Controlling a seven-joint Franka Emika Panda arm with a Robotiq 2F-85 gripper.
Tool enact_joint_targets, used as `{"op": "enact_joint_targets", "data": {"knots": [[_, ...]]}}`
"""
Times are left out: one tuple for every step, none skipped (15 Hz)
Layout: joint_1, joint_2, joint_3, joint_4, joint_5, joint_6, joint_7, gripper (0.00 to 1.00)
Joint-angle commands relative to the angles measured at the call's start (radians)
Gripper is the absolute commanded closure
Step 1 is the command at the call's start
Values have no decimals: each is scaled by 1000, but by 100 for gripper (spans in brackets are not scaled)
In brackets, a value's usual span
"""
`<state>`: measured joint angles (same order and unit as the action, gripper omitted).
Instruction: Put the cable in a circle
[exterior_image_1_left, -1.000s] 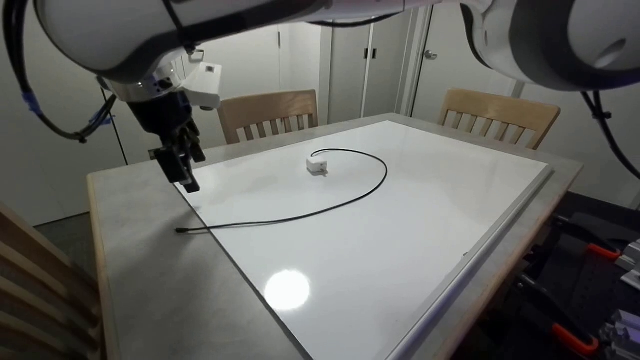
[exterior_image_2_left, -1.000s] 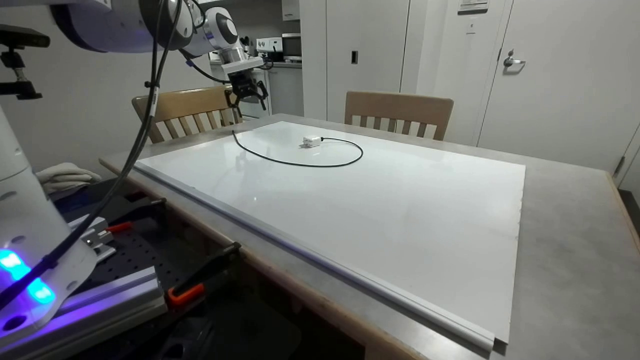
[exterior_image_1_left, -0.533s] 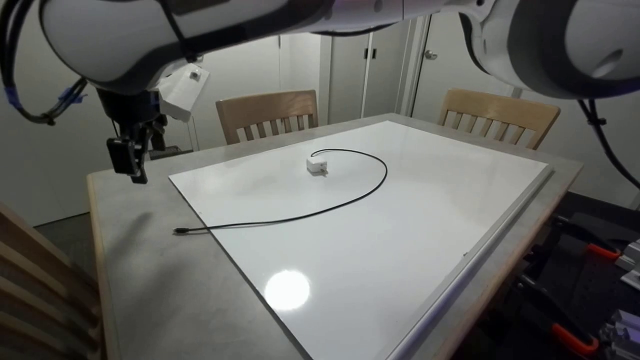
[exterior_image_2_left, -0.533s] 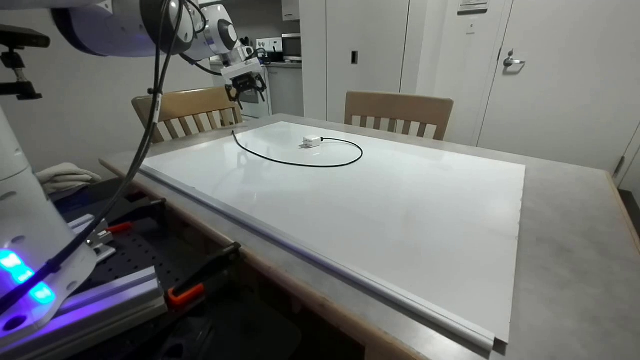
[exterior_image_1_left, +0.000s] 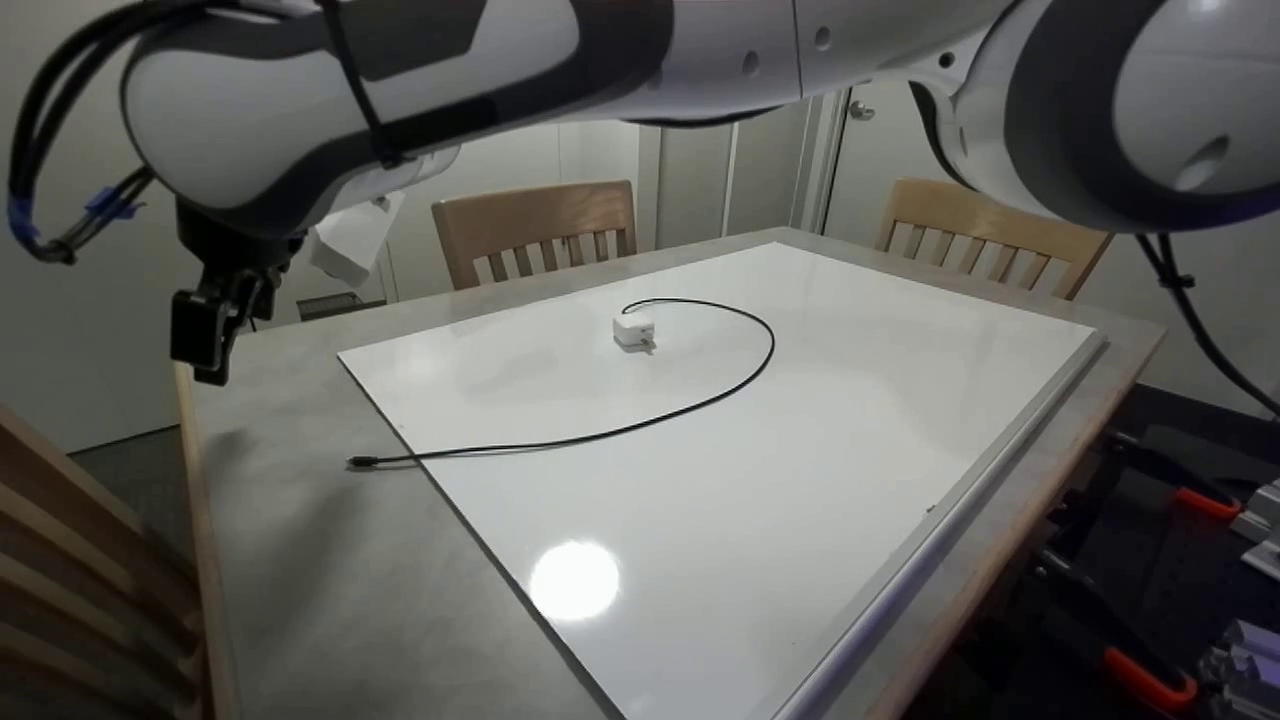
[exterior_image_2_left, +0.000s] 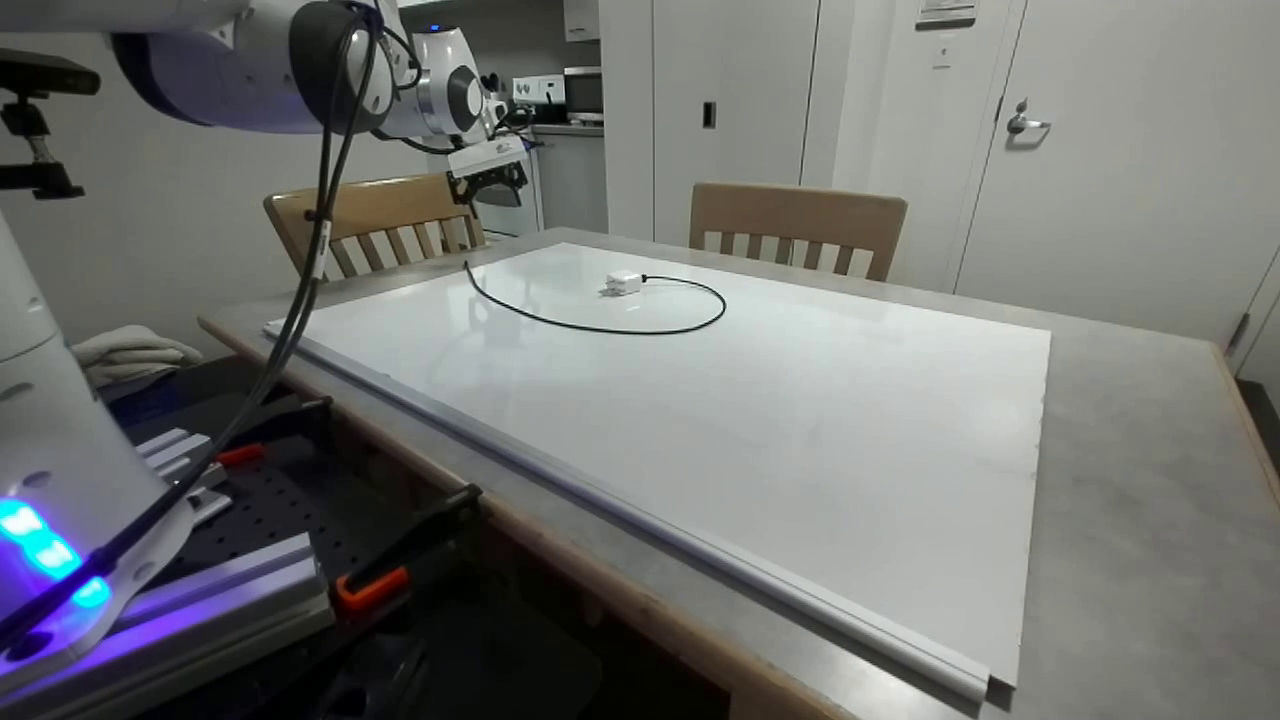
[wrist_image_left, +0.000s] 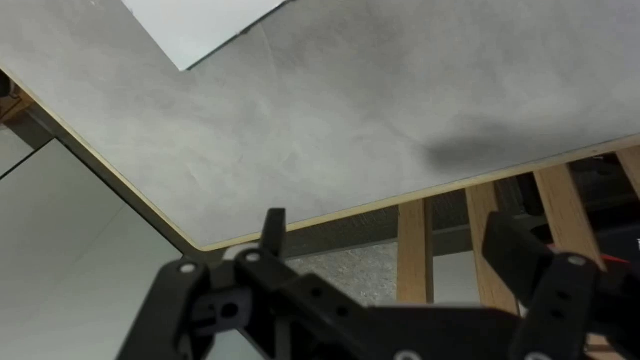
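Wrist view: our empty gripper (wrist_image_left: 389, 237) hangs wide beyond the board (wrist_image_left: 196, 24), likely so we leave the curved cable (exterior_image_1_left: 690, 408) undisturbed.

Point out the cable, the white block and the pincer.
Cable (exterior_image_1_left: 771, 345): in an exterior view, on the rightmost part of its bend.
White block (exterior_image_2_left: 624, 284): in an exterior view, on the middle of its body.
Pincer (wrist_image_left: 385, 220): in the wrist view, midway between its fingertips.
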<state>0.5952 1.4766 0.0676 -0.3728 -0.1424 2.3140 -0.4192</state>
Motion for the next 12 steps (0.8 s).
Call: {"op": "enact_joint_targets", "data": {"knots": [[2,0,-3,3,3,-3,0,0],[3,0,-3,3,3,-3,0,0],[-6,-17,34,-8,36,-44,-16,0],[-8,-25,49,-13,53,-70,-14,0],[-14,-41,76,-21,82,-117,-18,0],[-16,-59,86,-32,98,-163,-4,0],[-22,-79,104,-44,120,-217,-7,0],[-26,-95,110,-46,131,-278,2,0],[-30,-111,114,-49,139,-345,7,0],[-33,-122,108,-49,139,-405,14,0],[-35,-131,97,-49,131,-471,24,0],[-38,-134,96,-42,130,-522,22,0]]}}
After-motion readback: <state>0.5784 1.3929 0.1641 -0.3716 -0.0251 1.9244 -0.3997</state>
